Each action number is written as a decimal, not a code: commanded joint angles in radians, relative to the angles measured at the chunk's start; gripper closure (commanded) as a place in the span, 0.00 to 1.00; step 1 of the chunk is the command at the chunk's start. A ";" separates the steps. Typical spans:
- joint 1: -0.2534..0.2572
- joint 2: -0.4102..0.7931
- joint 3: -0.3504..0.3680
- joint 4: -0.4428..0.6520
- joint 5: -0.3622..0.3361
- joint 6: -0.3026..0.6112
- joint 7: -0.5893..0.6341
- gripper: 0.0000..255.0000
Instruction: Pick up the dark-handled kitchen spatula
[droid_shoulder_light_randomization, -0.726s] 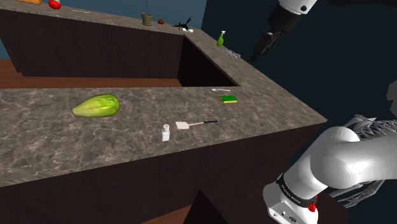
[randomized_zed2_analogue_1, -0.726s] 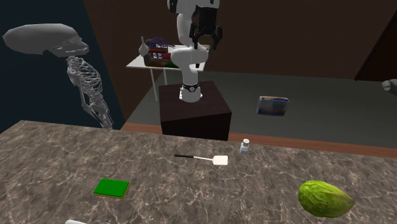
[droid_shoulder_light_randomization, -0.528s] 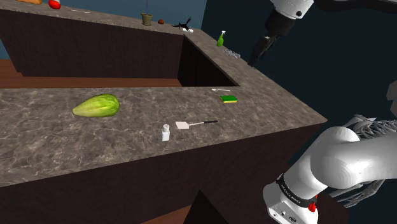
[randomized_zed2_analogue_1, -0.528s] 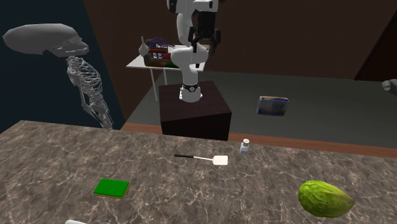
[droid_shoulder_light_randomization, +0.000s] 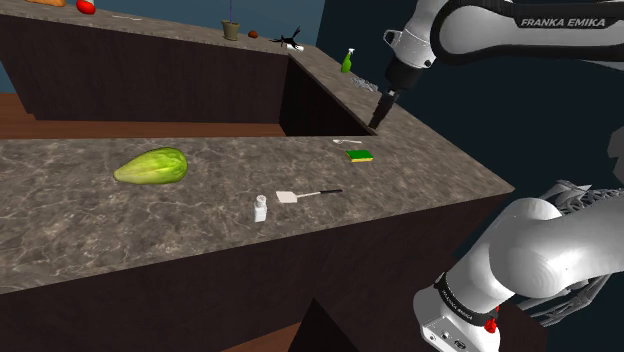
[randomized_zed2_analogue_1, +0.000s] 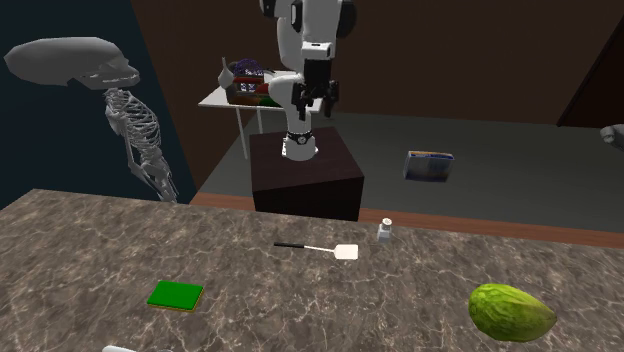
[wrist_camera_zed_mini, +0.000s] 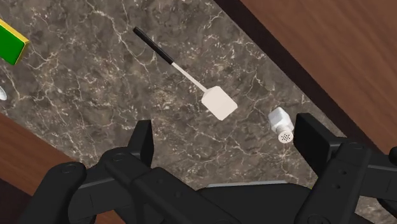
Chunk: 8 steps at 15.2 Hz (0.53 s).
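End effector (wrist_camera_zed_mini: 226, 135) wide open, empty, well above the bench (wrist_camera_zed_mini: 83, 108). Spatula (wrist_camera_zed_mini: 188, 77) lies flat on it, black handle pointing toward the green sponge (wrist_camera_zed_mini: 13, 41), white blade near the shaker (wrist_camera_zed_mini: 280, 125). Suggest: centre over the handle, yaw so the fingers straddle it crosswise, descend almost to the bench, then close. Keep clear of the shaker.

Dark veined stone countertop (droid_shoulder_light_randomization: 200, 220), carrying: spatula (droid_shoulder_light_randomization: 305, 194), black handle, white blade, lying flat; white shaker (droid_shoulder_light_randomization: 260, 208) standing just beside its blade; green sponge (droid_shoulder_light_randomization: 359, 155) lying beyond its handle end; pale green cabbage (droid_shoulder_light_randomization: 151, 165) resting well apart past the blade
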 joint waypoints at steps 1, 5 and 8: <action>0.010 0.045 -0.026 -0.025 -0.007 0.061 -0.060 0.00; 0.028 0.163 -0.076 -0.041 -0.014 0.173 -0.179 0.00; 0.042 0.263 -0.109 -0.039 -0.012 0.255 -0.271 0.00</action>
